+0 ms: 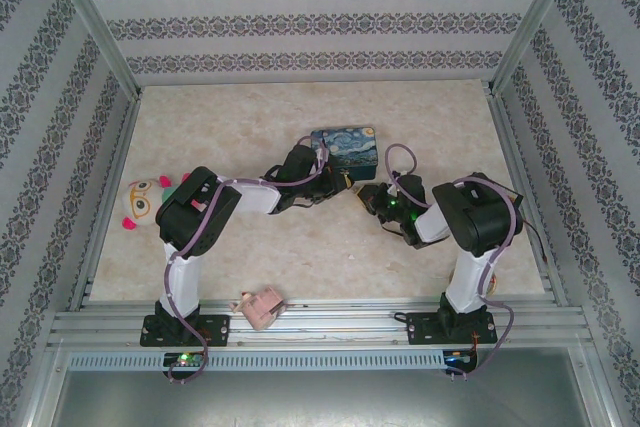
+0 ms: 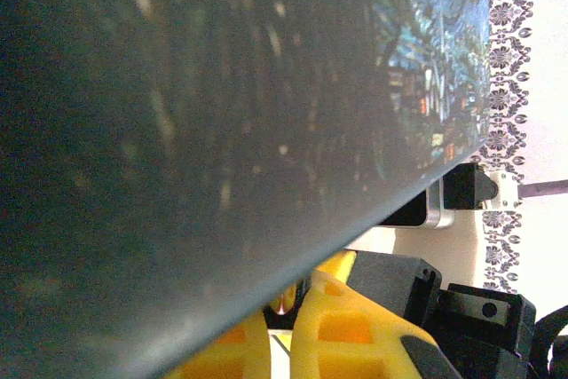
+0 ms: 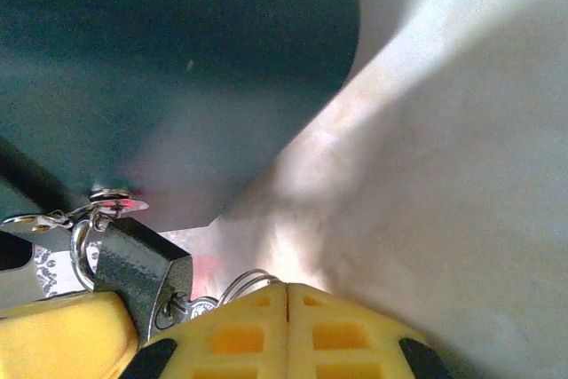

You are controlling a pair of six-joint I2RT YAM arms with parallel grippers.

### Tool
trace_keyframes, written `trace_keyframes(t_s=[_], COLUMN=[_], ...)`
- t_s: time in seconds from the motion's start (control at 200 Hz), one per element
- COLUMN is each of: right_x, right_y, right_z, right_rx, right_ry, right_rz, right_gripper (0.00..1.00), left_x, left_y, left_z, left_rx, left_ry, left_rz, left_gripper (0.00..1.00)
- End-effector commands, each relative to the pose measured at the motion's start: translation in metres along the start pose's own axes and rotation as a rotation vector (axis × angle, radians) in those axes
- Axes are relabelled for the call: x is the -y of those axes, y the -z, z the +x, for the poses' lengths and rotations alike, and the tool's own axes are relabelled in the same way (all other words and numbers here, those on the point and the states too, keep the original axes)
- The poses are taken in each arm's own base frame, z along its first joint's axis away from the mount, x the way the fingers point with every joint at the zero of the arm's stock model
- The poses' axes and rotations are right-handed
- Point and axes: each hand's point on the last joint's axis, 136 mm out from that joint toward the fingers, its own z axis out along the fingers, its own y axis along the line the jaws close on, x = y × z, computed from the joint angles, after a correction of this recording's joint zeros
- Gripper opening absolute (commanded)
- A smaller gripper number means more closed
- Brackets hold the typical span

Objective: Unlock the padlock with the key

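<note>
Where the blue tin (image 1: 343, 147) sits at the middle of the surface (image 1: 330, 257), we see both arms bent in toward its near side, the left one meeting its near left corner and the right one coming in just off its near right corner. The padlock (image 3: 138, 259) hangs by its thin shackle from a small metal hasp (image 3: 111, 194) on the tin's dark wall, tilted, just under that wall.

The right hand (image 3: 286, 290) is right beside the padlock with its yellow fingers pressed together. The key (image 3: 184, 306) pokes out from their tips into the padlock's underside, and a loop of wire ring (image 3: 241, 283) curls out beside it. A second yellow finger (image 3: 53, 339) lies against the padlock's other side.

The left hand (image 2: 286, 303) is right up against the tin, whose wall looms so close in the left wrist view that we cannot tell whether its fingers are apart or gripping anything.

Well to the left of the tin lies a plush toy (image 1: 148, 202). A small pink object (image 1: 260, 308) rests well nearer than the tin, at the surface's front edge.
</note>
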Motion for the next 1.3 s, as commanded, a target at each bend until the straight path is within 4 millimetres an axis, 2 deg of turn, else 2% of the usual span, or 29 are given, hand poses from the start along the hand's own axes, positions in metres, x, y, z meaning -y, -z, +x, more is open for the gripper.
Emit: trace_keyframes(t_s=[0.0,0.335,0.445,0.505,0.705,0.825,0.904,1.039,1.174,1.294], right_x=[-0.024,-0.076,-0.087,-0.081,-0.013,0.008,0.009,-0.002,-0.016,-0.023], right_y=[-0.010,0.004,0.004,0.006,0.031,0.049,0.060,0.069,0.066,0.057], right_z=[0.002,-0.002,0.004,0.008,0.014,0.015,0.014,0.015,0.018,0.022], right_rx=[-0.003,0.033,0.008,0.003,0.013,0.030,0.055,0.082,0.084,0.062], right_ry=[0.065,0.217,0.262,0.288,0.388,0.477,0.566,0.745,0.895,0.990], right_rz=[-0.073,-0.194,-0.199,-0.156,0.166,0.301,0.361,0.408,0.414,0.423], right_gripper=[0.06,0.05,0.05,0.06,0.10,0.14,0.22,0.27,0.34,0.37], left_x=[0.028,0.019,0.020,0.020,0.010,0.005,0.009,0.018,0.026,0.027], left_y=[0.009,0.004,0.001,0.002,0.009,0.010,0.011,0.014,0.022,0.032], left_z=[-0.008,-0.001,0.004,0.002,-0.009,-0.013,-0.014,-0.013,-0.011,-0.010], left_rx=[0.017,-0.013,-0.029,-0.017,0.033,0.032,0.014,-0.051,-0.128,-0.175], left_ry=[-0.030,-0.019,-0.015,-0.002,0.040,0.068,0.092,0.129,0.156,0.151], left_rz=[0.091,0.062,0.060,0.058,-0.007,-0.029,-0.019,-0.002,0.004,-0.020], left_gripper=[0.00,0.00,0.00,0.00,0.00,0.00,0.00,0.00,0.00,0.00])
